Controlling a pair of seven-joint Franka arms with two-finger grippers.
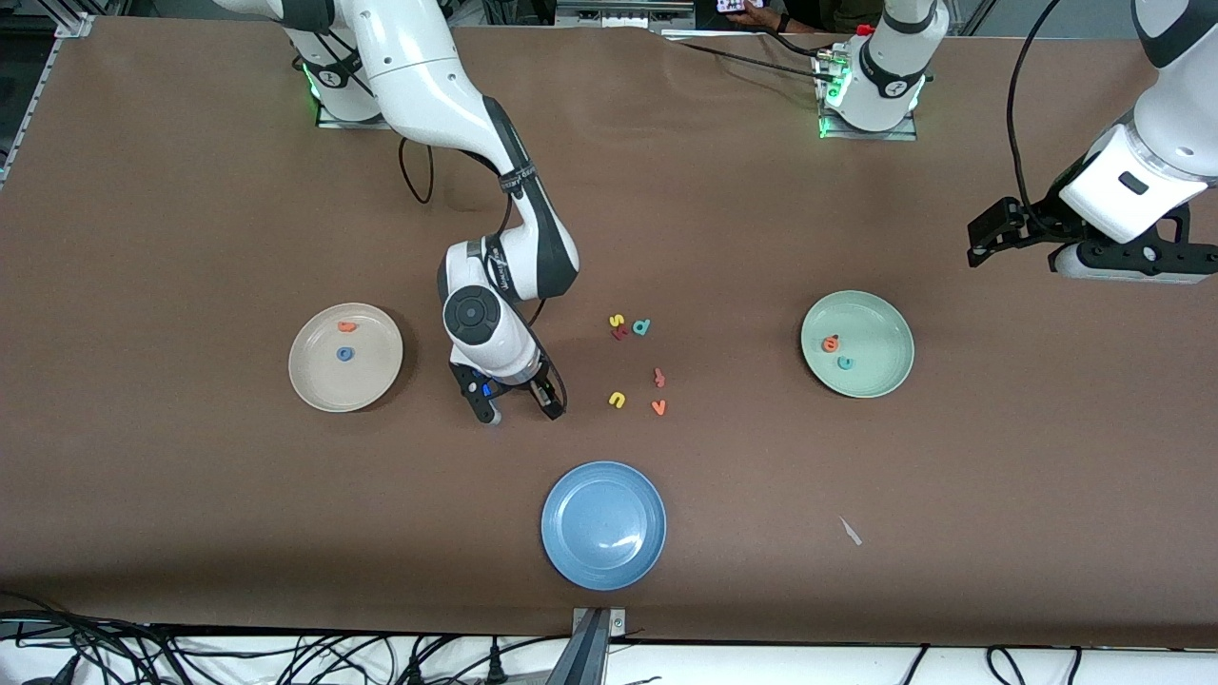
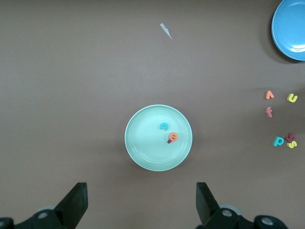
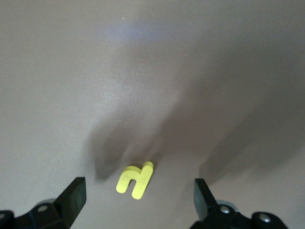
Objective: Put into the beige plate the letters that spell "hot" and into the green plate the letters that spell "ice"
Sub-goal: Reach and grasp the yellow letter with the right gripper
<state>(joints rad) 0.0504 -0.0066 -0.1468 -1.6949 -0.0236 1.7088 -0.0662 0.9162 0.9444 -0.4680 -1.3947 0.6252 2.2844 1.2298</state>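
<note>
Beside the beige plate [image 1: 317, 385], the right gripper [image 1: 514, 407] hangs spread wide over the h [image 3: 135, 180].
Left gripper [image 2: 142, 206] waits wide, high above the green plate [image 2: 143, 152].

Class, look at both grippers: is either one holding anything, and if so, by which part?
Nothing is held. The right gripper is open, low over the small yellow foam letter "h" on the table. The left gripper waits open, high above the pale green plate.

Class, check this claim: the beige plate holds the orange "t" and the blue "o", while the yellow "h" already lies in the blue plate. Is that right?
Not quite. The beige plate does hold the orange "t" and blue "o", but the yellow "h" lies on the bare table under the open right pincer, as the right wrist view shows.
</note>
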